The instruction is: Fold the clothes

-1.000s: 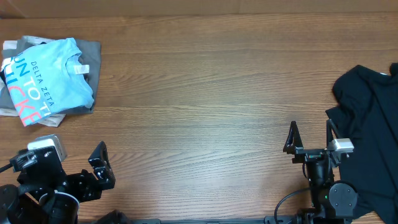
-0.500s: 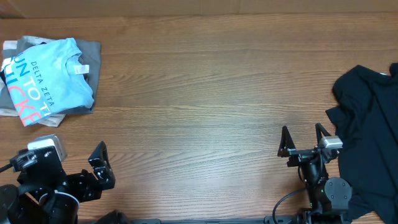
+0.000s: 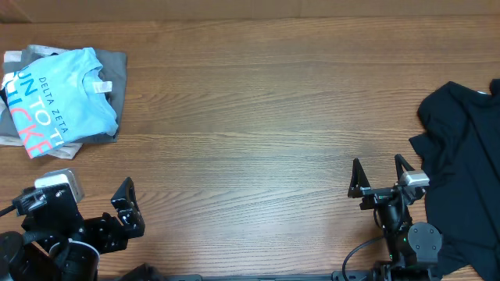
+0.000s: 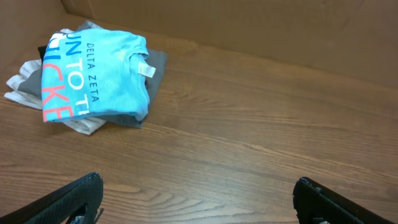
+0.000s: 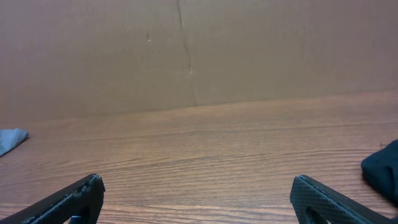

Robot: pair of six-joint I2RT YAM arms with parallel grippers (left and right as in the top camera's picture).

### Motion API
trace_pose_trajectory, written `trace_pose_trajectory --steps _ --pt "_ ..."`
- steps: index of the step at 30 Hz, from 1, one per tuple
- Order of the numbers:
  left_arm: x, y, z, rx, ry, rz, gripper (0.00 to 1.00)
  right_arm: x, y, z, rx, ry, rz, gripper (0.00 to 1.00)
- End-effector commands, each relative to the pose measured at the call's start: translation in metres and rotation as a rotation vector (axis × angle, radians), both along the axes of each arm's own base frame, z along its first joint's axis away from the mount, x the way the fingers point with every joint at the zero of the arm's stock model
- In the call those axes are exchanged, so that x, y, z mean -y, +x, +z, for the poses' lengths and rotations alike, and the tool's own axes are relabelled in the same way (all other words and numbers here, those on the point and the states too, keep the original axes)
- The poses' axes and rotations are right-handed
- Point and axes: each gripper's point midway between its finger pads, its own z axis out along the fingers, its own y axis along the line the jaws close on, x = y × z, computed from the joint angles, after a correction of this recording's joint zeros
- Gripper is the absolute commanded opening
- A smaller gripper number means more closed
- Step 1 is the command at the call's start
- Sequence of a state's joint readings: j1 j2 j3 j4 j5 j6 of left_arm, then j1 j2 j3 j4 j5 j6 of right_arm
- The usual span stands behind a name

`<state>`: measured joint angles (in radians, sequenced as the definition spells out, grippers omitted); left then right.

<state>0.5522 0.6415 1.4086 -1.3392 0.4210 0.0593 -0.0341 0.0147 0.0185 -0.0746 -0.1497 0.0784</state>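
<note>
The clothes lie in two places. A folded light blue T-shirt [image 3: 62, 94] [image 4: 93, 74] with coral and white lettering tops a small pile at the far left. A crumpled black garment [image 3: 465, 172] lies at the right edge, and its hem [image 5: 382, 169] shows in the right wrist view. My left gripper [image 3: 126, 207] [image 4: 199, 190] is open over bare wood near the front left, well short of the pile. My right gripper [image 3: 379, 164] [image 5: 196, 186] is open too, just left of the black garment and not touching it. Nothing is between either pair of fingers.
Under the blue shirt lie a grey garment [image 3: 116, 66] [image 4: 158, 62] and a white one [image 4: 22, 87]. The wooden table [image 3: 258, 117] stretches between the two heaps. A brown cardboard wall [image 5: 186, 50] runs along the far edge.
My right gripper has shifted a little to the left and toward the near edge, then held still. The left arm and both garments have not moved.
</note>
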Motion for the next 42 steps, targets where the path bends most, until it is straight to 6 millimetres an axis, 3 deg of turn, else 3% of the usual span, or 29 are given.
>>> trace_pose_trajectory --steps 1,21,26,30,31,35,42 --pt "-0.001 0.0 0.002 0.004 0.021 0.001 1.0 0.001 0.0 -0.001 0.006 0.003 -0.003 1.0" --pt "0.002 -0.001 0.0 -0.002 0.017 -0.018 1.0 0.001 0.0 -0.001 0.006 0.003 -0.003 1.0" --pt "0.021 0.011 -0.015 -0.006 -0.072 -0.147 1.0 0.001 0.0 -0.001 0.006 0.003 -0.003 1.0" --pt "0.044 0.041 -0.037 0.051 -0.146 -0.33 1.0 0.001 0.0 -0.001 0.006 0.003 -0.003 1.0" --pt "0.046 0.057 -0.051 0.089 -0.16 -0.35 1.0 0.001 0.0 -0.001 0.006 0.003 -0.004 1.0" --pt "0.046 0.09 -0.095 0.175 -0.152 -0.314 1.0 0.001 0.0 -0.001 0.006 0.003 -0.003 1.0" --pt "0.053 0.106 -0.173 0.297 -0.104 -0.304 1.0 0.001 0.0 -0.001 0.006 0.003 -0.004 1.0"
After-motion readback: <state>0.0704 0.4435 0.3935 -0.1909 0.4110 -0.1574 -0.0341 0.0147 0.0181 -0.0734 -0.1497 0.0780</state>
